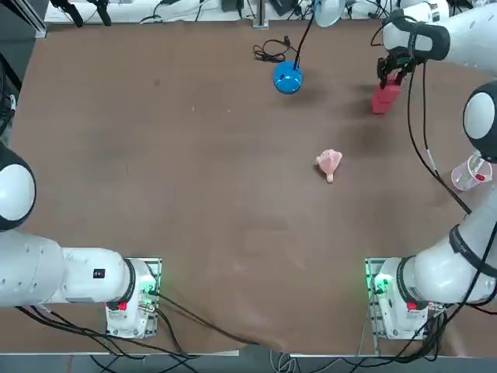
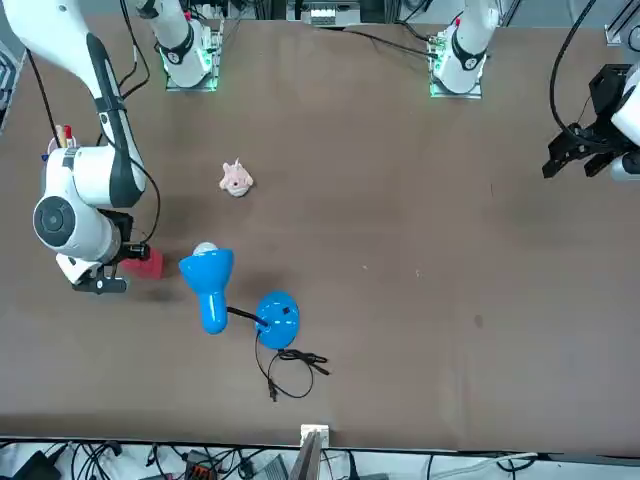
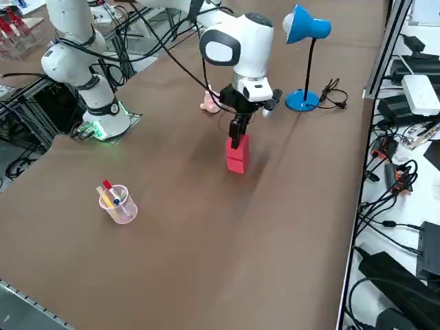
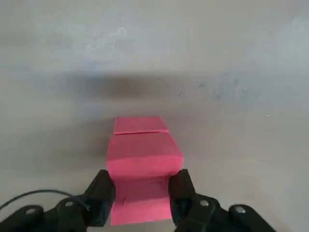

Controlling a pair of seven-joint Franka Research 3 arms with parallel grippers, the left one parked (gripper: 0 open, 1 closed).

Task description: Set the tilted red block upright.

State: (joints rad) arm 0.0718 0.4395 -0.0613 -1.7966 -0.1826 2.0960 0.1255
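A red block [image 3: 236, 157] is held above the brown bench [image 3: 206, 234], on the robot's right side toward the far edge. In the side view it looks close to upright, hanging with its lower end clear of the bench. The right pincer [image 4: 141, 193] is clenched on the block near its upper end, one black finger [image 4: 100, 195] pressed against each side, as the wrist view shows. The arm reaches down from above, so the hold is probably there to steady the block while it is lowered onto its base. Whether the base will lie fully flat on the bench cannot be told from these views. By the look of it, the task is nearly done, and what remains is to lower the block and let go without tipping it.

Just beyond the block, nearer the middle of the far edge, stands a blue lamp [image 3: 306, 41] on a round blue foot, its black cord coiled beside it. The lamp is close enough that a wide swing of the arm could brush it. A pale pink toy [image 1: 329, 163] lies nearer the robot, toward the middle of the bench, well apart from the block.

The only container is a clear plastic cup [image 3: 118, 205], near the bench's right edge and well apart from the block. It holds a few thin things, red and yellow among them, that look like pens or markers; what exactly they are is too small to tell. Cables and equipment lie around the bench edges.
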